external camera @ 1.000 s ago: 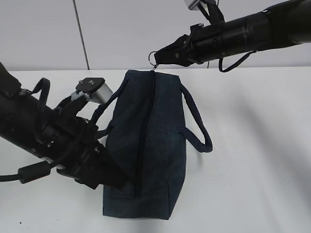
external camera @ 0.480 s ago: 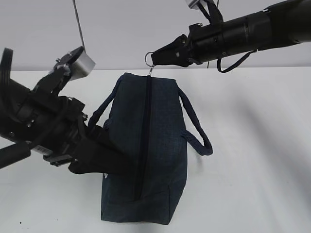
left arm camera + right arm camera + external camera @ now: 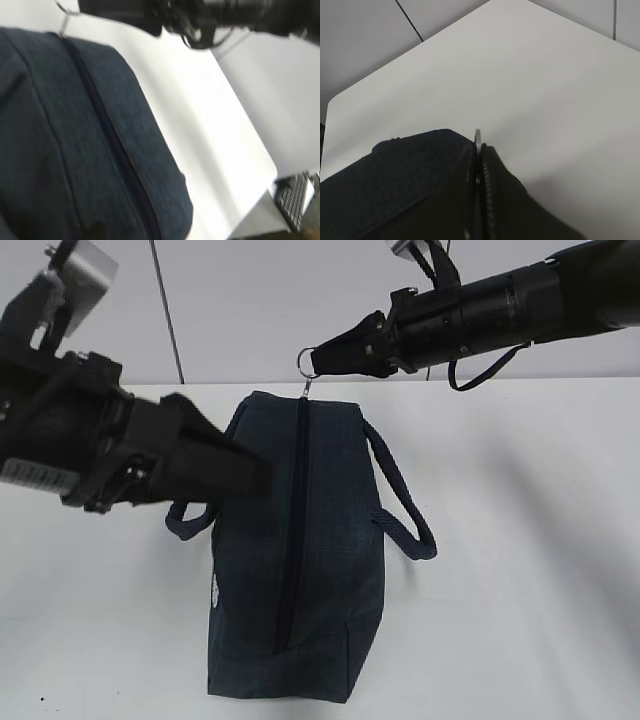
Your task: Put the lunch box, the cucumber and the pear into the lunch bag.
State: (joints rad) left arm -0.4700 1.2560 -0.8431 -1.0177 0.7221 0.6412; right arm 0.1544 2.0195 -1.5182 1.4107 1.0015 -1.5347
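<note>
The white table [image 3: 520,540] carries the lunch bag [image 3: 300,570], which lies on its side with the zipper line closed along the upper face. One strap handle [image 3: 405,505] loops out on the side away from the left gripper; the other handle [image 3: 190,522] hangs just below that gripper.

The left gripper [image 3: 235,465] sits above the bag's near flank, its tip over the fabric beside the zipper. Its jaws are partly open, and it holds nothing.

The right gripper [image 3: 318,360] is positioned at the bag's far end. Its jaws are pressed together, pinching the metal ring pull [image 3: 306,362], which stands directly at its tip. In the right wrist view, the ring shows as a thin edge between the jaws.
</note>
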